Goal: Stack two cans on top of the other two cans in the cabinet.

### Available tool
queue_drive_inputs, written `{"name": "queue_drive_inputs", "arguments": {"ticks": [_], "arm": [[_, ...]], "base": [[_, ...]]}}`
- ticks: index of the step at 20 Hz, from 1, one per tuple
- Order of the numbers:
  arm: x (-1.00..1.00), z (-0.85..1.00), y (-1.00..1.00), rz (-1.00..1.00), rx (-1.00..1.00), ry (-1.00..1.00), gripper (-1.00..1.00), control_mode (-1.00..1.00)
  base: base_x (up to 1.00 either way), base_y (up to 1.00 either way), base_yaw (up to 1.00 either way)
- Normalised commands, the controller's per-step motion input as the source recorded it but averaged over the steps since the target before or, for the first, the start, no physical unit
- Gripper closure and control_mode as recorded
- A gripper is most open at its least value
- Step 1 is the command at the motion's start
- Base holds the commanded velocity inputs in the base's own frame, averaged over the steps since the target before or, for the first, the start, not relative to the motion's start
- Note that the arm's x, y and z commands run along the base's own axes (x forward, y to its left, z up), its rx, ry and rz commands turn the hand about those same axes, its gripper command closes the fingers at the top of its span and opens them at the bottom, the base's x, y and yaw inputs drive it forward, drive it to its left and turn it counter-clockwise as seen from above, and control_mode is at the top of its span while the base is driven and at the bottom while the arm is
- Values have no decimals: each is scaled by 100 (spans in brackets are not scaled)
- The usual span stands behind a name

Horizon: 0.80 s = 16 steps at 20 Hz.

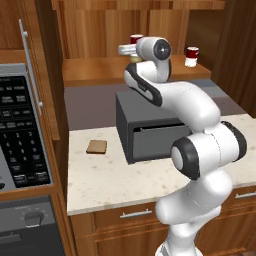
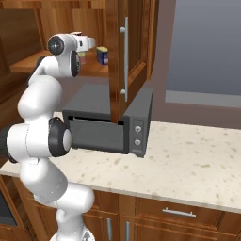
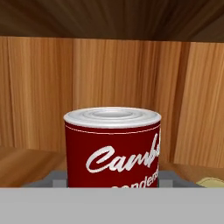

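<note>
A red-and-white can (image 3: 113,146) stands upright right in front of the hand camera, and my gripper (image 3: 113,179) is shut on its lower sides, with a grey fingertip (image 3: 59,178) pressed against each flank. The same can (image 1: 136,38) shows just past my hand inside the cabinet (image 1: 95,70), raised above the shelf. A tin (image 1: 134,59) sits right below my hand, mostly hidden. A second red-and-white can (image 1: 192,56) stands at the right of the shelf. The dark blue can with a yellow label (image 2: 102,55) stands on the shelf beside my hand (image 2: 87,42).
A dark grey oven (image 1: 150,130) sits on the counter under the cabinet shelf. The open cabinet door (image 2: 124,56) hangs close to the right of my hand. A small brown block (image 1: 96,146) lies on the speckled counter. A black control panel (image 1: 20,135) fills the left.
</note>
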Motion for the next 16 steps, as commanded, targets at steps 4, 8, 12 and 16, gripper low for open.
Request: {"name": "queue_drive_inputs", "arguments": {"ticks": [4, 8, 12, 16], "arm": [[28, -9, 4, 0, 3, 0, 100, -100], [22, -12, 0, 0, 1, 0, 100, -100], [24, -3, 0, 0, 0, 0, 100, -100], [6, 0, 0, 0, 0, 0, 100, -100]], "base": [[0, 0, 0], [0, 0, 0], [0, 0, 0], [0, 0, 0]]}}
